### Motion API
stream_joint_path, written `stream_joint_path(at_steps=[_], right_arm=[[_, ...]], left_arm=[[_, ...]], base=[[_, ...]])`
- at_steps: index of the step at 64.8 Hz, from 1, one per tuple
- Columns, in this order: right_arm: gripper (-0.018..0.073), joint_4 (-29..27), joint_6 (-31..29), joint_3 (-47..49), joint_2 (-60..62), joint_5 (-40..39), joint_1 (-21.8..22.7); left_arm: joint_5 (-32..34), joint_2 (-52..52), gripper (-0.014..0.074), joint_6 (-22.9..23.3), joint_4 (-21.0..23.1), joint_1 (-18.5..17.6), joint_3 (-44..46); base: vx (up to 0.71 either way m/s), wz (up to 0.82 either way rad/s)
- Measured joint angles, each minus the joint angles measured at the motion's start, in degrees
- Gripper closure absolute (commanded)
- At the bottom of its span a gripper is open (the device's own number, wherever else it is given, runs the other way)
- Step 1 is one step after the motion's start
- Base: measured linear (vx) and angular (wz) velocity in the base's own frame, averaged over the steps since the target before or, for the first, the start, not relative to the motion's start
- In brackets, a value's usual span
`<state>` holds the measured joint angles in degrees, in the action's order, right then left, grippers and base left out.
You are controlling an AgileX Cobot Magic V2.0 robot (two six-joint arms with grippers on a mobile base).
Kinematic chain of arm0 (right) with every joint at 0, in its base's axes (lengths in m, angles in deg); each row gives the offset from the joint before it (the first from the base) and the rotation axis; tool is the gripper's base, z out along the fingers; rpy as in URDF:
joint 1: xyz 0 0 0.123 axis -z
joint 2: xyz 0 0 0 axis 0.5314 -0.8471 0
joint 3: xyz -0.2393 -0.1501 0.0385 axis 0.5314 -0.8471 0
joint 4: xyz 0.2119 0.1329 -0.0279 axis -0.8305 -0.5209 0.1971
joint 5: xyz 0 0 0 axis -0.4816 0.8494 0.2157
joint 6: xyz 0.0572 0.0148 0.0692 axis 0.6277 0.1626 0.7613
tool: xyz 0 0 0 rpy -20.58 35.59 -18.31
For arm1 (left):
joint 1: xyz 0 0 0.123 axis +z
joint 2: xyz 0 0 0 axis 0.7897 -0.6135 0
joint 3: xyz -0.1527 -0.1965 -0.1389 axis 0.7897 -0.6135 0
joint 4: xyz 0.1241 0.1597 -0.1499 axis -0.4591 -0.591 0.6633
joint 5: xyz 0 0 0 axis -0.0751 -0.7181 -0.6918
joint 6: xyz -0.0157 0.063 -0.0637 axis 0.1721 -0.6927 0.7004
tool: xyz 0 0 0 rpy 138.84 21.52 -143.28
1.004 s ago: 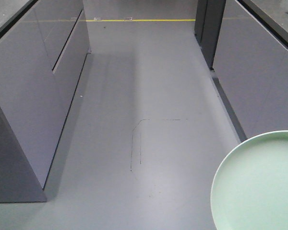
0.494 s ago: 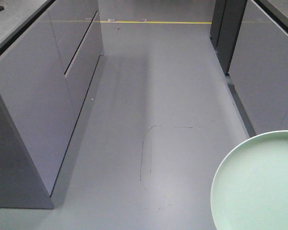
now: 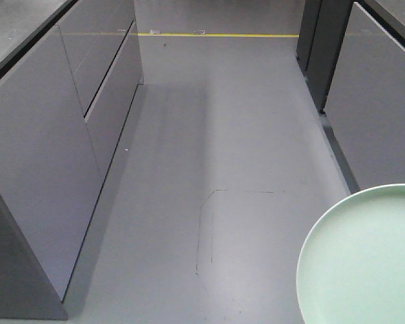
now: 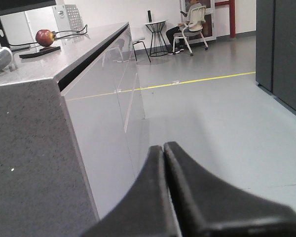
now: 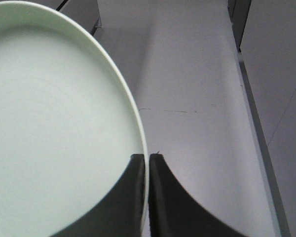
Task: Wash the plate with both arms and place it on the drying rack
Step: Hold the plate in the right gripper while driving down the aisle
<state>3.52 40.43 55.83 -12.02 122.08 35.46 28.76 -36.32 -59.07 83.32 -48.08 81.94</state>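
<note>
right wrist-mounted view: the right pincer point(image 5: 147, 158) pinches the rim of the mint-green plate point(image 5: 54, 123), which spreads out to its left; stiff, smooth and probably breakable, it wants a firm edge hold, while the left pincer point(image 4: 164, 147) sits pressed together, empty.

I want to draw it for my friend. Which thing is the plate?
Find the grey floor between the grey cabinets. Down at the right, the right gripper pinches the plate by its rim. It is the only round, pale green thing there.
</note>
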Motion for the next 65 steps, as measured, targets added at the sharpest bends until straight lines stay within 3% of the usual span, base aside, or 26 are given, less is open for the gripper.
stream_joint_path(at_steps=[65], right_arm=[[0.0561, 0.00, 0.00, 0.00, 0.00, 0.00, 0.00]], left_arm=[[0.00, 0.00, 0.0603, 0.00, 0.00, 0.00, 0.00]], base=[[0.25, -0.01]])
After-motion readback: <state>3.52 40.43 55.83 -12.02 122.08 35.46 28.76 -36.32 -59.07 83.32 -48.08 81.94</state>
